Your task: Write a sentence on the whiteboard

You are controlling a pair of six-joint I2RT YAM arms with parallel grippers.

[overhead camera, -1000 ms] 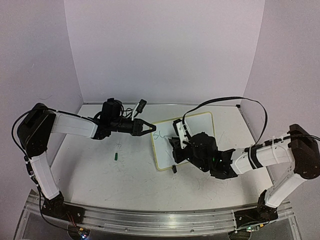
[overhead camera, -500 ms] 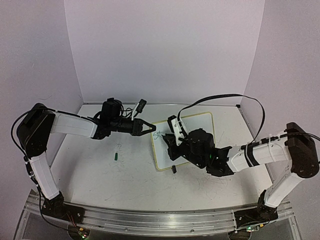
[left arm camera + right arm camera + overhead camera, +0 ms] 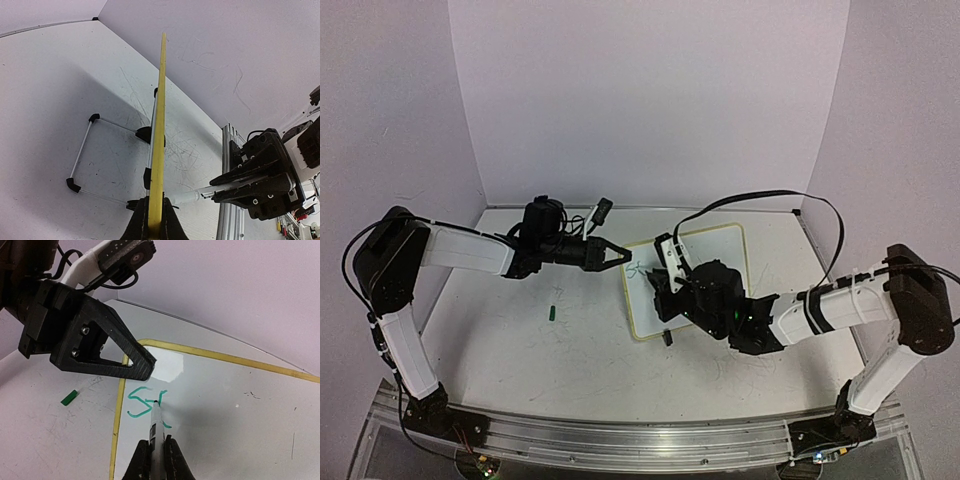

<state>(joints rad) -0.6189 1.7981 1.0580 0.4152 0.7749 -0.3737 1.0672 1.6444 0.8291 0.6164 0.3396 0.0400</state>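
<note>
The left gripper point(image 3: 620, 256) pinches the whiteboard's point(image 3: 712, 246) left rim, likely to steady it for writing near the table's point(image 3: 520, 340) far edge. The right gripper point(image 3: 156, 444) is clamped on a marker point(image 3: 156, 422), its tip touching the board at the first green letters point(image 3: 141, 402).

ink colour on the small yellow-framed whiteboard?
Green. The thin handwritten marker strokes on the small yellow-framed white board show clearest in the right wrist view.

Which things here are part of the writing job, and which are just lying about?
In use: whiteboard, green lettering, marker in right gripper, left gripper clamping the board's edge.
Lying about: small green piece on the table.
</note>
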